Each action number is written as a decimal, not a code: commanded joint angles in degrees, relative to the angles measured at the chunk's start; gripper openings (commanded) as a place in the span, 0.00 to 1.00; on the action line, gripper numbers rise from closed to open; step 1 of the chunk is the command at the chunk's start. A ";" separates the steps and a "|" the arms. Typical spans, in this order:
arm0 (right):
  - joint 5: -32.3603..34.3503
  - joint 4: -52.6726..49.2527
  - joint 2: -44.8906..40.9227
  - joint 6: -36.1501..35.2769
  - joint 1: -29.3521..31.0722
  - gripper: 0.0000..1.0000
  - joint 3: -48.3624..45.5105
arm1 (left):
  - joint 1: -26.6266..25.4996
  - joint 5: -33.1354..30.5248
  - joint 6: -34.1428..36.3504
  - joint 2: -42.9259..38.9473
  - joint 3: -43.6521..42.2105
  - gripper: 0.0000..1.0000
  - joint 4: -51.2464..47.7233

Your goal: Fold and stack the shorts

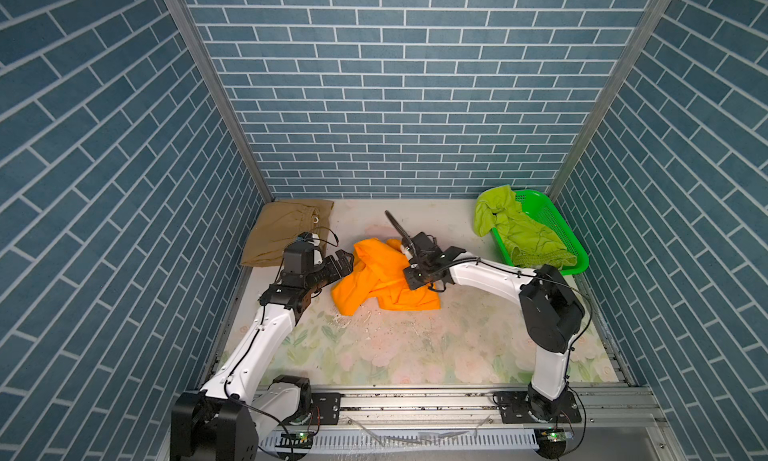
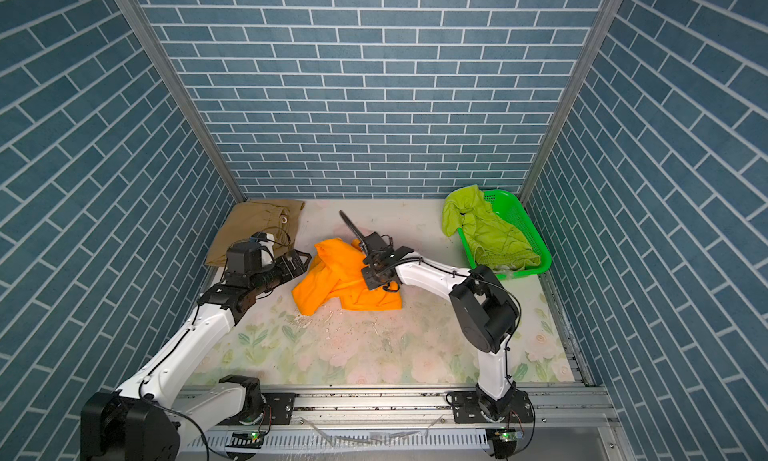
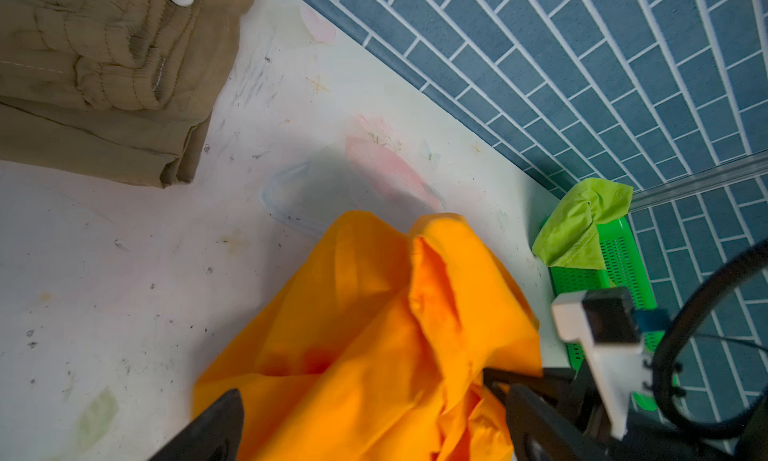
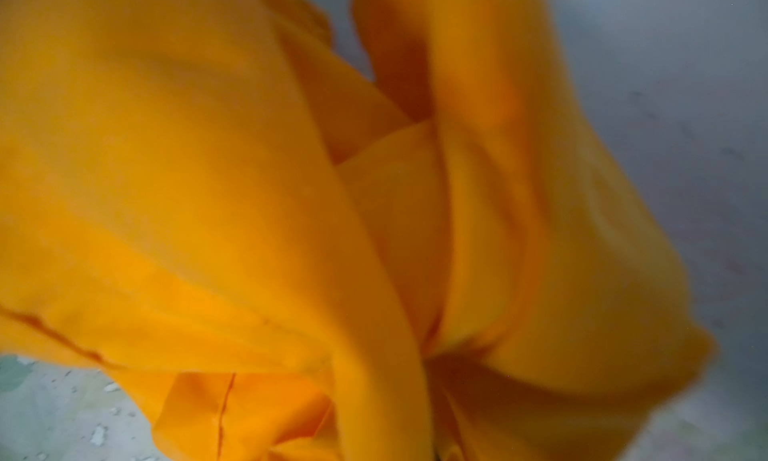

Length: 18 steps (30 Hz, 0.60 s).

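while the right gripper (image 1: 409,268) pinches the orange shorts (image 1: 374,282) mid-table, the left gripper (image 1: 344,260) hangs wide open just beside them.
on the floral table (image 1: 415,346), the right jaws are shut on a bunched ridge of the crumpled orange cloth, likely to lift and spread it for folding; the left jaws stand wide at its left edge, holding nothing, placed to take a second corner. farther back, the tan shorts (image 1: 282,230) lie folded in the far left corner, probably the stack's base, and the green shorts (image 1: 511,226) spill over the basket (image 1: 559,226) at far right, not yet folded.
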 commanded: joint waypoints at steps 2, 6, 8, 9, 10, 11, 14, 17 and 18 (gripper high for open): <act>3.12 -3.46 -8.34 -2.42 -13.84 0.00 -1.58 | 0.30 1.89 -0.40 -0.62 -2.65 1.00 1.16; 1.92 -6.61 -8.96 -3.83 -22.68 0.10 -2.30 | -1.06 2.72 -1.67 0.31 -4.03 1.00 3.48; 0.99 -8.60 -9.14 -3.07 -24.14 0.36 -1.93 | -3.48 1.75 -1.34 1.88 -3.79 1.00 3.89; 0.94 -8.57 -9.98 -2.54 -24.09 0.45 -2.46 | -4.62 1.22 -1.09 2.77 -3.39 0.99 3.96; 0.59 -7.71 -11.67 -1.56 -23.84 0.54 -3.66 | -5.94 0.81 -0.95 3.92 -3.02 1.00 4.18; 0.37 -6.48 -13.74 -0.67 -23.50 0.63 -5.23 | -6.91 0.78 -0.97 5.21 -2.66 1.00 4.66; 2.85 -5.32 -19.37 1.20 -21.52 0.83 -8.61 | -9.19 0.98 -1.33 8.78 -1.93 1.00 6.47; 2.05 -2.99 -23.45 3.00 -18.40 0.99 -12.60 | -10.88 0.80 -1.49 11.86 -1.51 1.00 7.84; 1.84 -2.73 -23.68 3.49 -17.30 0.99 -13.13 | -11.20 0.70 -1.66 12.67 -1.56 1.00 8.29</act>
